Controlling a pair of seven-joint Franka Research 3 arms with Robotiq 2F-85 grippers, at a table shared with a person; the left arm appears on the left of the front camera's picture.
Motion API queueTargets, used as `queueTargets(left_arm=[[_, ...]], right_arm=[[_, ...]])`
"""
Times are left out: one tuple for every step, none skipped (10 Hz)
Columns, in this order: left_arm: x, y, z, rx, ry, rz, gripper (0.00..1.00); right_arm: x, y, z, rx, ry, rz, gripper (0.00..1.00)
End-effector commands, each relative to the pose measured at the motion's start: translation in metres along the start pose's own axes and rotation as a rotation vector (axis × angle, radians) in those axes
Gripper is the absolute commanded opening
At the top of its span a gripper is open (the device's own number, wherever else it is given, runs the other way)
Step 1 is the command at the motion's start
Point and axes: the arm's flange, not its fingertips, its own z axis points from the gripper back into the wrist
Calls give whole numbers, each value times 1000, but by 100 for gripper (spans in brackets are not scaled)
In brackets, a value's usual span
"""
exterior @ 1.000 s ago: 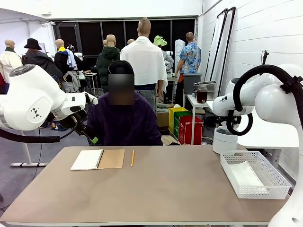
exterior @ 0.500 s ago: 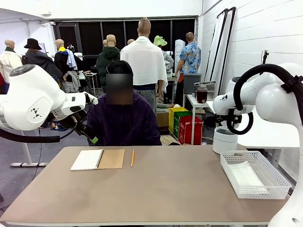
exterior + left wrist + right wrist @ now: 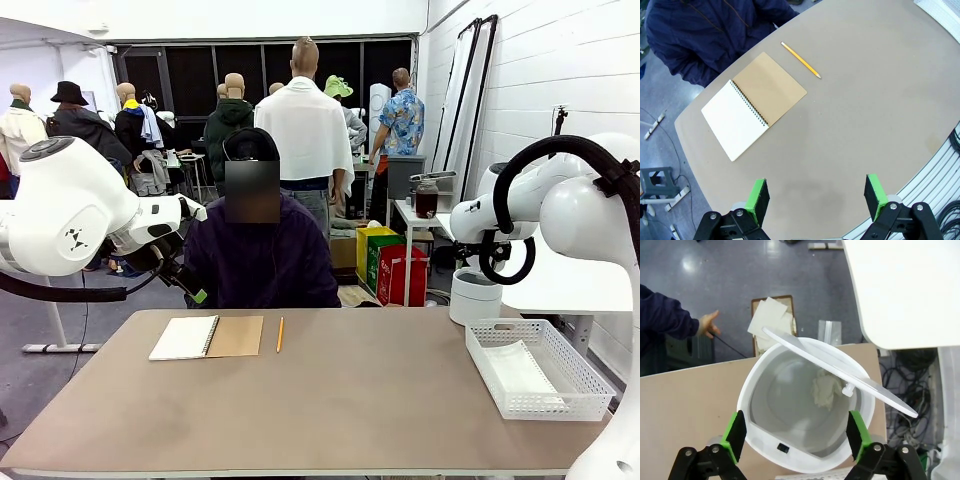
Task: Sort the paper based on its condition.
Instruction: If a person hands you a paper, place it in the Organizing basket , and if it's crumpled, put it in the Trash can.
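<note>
Crumpled paper (image 3: 826, 390) lies in the white bin (image 3: 757, 390), flat paper (image 3: 515, 368) in the basket (image 3: 590, 400) at the desk's 3 o'clock. Light, floppy sheets: pinch an edge. Both left gripper (image 3: 815, 200) and right gripper (image 3: 796, 432) spread, empty.

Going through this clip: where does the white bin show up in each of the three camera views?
Front view: the white bin stands at the table's far right corner, behind the mesh tray.
Left wrist view: not in it.
Right wrist view: centre, seen from above, lid tilted open, crumpled paper inside.
Shared landmark: the tan table, whose edge the bin overlaps.
</note>
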Motion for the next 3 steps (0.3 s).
queueTargets(left_arm=[[-1,1,0,-3,3,4,100],[-1,1,0,-3,3,4,100],[-1,1,0,-3,3,4,100]], right_arm=[[0,2,0,3,-7,-1,100],[0,2,0,3,-7,-1,100],[0,2,0,3,-7,-1,100]])
